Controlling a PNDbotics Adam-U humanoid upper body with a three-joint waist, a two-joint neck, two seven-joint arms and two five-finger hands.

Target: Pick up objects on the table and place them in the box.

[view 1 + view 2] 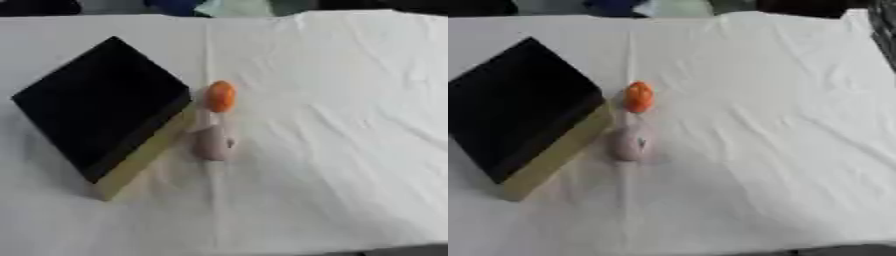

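pale pink object point(213, 144) beside box point(101, 105), orange one point(220, 96) behind; right view clips box (only part of right hand shows, fingers untellable).

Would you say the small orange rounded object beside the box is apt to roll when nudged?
Probably: the small orange rounded object looks egg-shaped, so it may roll or wobble. The wrinkled white cloth might slow it. Its weight cannot be judged.

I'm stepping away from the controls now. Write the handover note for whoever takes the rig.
Hands: part of the right one shows at the right view's top right edge.
Things: the black box with tan sides sits on the left of the white cloth. An orange object lies just off its right side; a pale pinkish object lies nearer the robot, beside the box's tan wall.
Done: nothing visibly in the box; its top is too dark to tell if anything is inside.
Left: pick up both objects and place them in the box.
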